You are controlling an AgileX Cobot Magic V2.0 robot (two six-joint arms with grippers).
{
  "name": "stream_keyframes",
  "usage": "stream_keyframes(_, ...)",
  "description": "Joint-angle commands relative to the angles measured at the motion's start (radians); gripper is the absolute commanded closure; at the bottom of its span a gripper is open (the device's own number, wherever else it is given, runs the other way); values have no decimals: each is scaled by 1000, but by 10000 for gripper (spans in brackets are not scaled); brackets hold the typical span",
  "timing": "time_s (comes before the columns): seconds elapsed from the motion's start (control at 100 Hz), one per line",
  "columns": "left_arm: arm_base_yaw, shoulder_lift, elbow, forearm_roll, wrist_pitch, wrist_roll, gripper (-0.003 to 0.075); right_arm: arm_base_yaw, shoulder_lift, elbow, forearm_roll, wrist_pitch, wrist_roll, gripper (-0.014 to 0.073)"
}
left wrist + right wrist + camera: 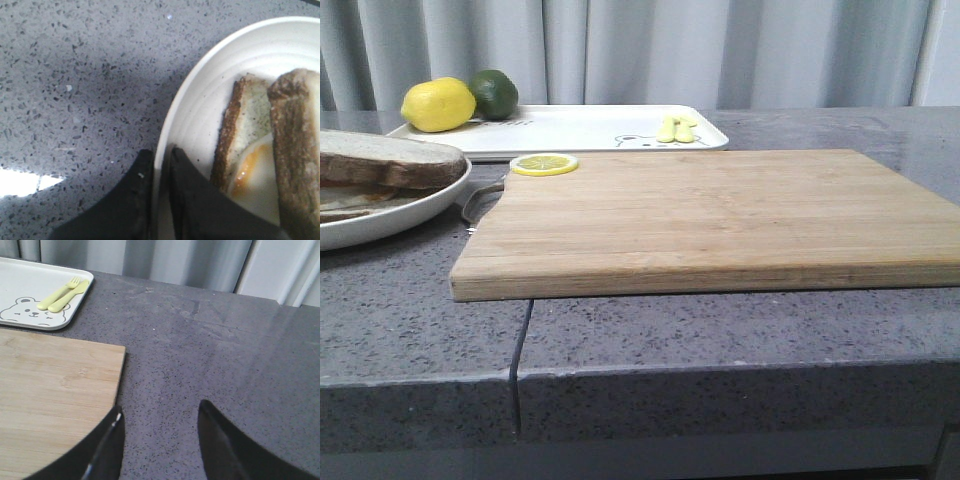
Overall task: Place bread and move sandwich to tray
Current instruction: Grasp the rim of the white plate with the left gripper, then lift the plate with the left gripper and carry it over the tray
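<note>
Left claw (160, 200): both fingers pinch the rim of the plate (200, 115), one outside on the stone, one inside on the glaze. Clenched on the plate edge, gap nearly nil. Neither arm shows in the front view.

Handling, sandwich (270, 155): my judgement is that the plate is stiff, glazed and therefore slippery, and a thin rim pinch gives little leverage; any tilt could slide the slices. The load looks light. Bread is soft and crushable, the egg fragile, so the hold belongs on the rim, not on the food. Keep it level and move slowly.

Appearance: round shallow white plate with faint concentric ridges. On it lie brown-crusted slices with pale crumb; a fried egg with an orange yolk streak sits between two of them. In the front view the top slice (385, 160) lies flat over the others. I take that top slice to be the bread already placed, though I cannot confirm this.

Position: plate at the left edge of the desk, partly out of the front view, its rim just beside the left end of the cutting board (710, 220), which lies at desk centre near the front edge with a lemon slice (544, 164) at its back left corner.

Tray (590, 128): toward the back edge, behind the board, carrying a lemon (438, 104) and lime (494, 93) at its left end, yellow cutlery (677, 129) by a bear drawing at the right.

Right claw (160, 440): released, fingers wide apart, grasping nothing, hovering over bare stone just off the board's right end.
</note>
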Motion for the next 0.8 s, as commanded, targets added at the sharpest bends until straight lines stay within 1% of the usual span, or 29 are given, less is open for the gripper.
stream_keyframes(0.0,2,-25,-24,6,-28,-1,739,-4,0,-25,-6,-83,2,232)
stream_keyframes(0.26,5,-65,-24,-33,-11,-1,739,-4,0,-25,-6,-83,2,232)
stream_keyframes(0.53,86,-173,-24,-112,19,33,739,-4,0,-25,-6,-83,2,232)
stream_keyframes(0.65,134,-214,-24,-230,38,117,739,-4,0,-25,-6,-83,2,232)
stream_keyframes(0.79,183,-232,-32,-466,83,264,739,-4,0,-25,-6,-83,2,232)
